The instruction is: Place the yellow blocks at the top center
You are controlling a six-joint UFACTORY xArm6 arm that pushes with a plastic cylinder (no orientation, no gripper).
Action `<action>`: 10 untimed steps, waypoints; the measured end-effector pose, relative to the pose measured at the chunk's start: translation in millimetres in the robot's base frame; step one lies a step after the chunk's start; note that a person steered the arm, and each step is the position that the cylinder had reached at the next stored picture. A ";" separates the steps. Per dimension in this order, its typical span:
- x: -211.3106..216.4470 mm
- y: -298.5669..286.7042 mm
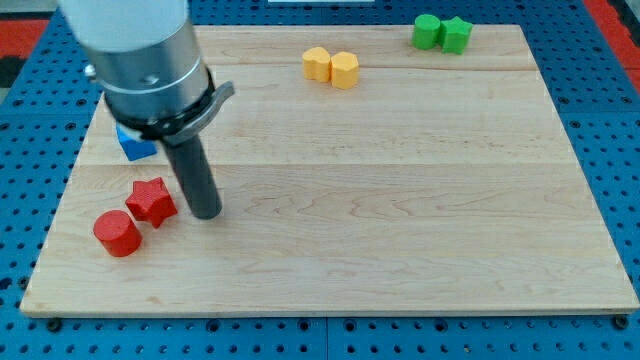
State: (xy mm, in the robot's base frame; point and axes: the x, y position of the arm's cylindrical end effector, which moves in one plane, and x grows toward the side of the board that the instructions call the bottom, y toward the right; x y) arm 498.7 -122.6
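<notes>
My tip rests just right of the red star; 2 touching yellow blocks hug the board's top edge.

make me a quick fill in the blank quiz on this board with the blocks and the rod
1. The two yellow blocks sit touching each other near the view's ____ edge of the wooden board.
2. My tip rests just to the view's right of the red ____-shaped block.
3. The red cylinder block lies at the view's lower ____.
4. The two ____ blocks occupy the view's top right corner.

Missing words: top; star; left; green
</notes>
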 end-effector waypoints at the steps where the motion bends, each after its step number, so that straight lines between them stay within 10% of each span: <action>1: -17.4 -36.8; 6: -0.7 -85.6; 8: -29.8 87.0; 10: -179.6 215.0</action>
State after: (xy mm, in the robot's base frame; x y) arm 319.0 92.4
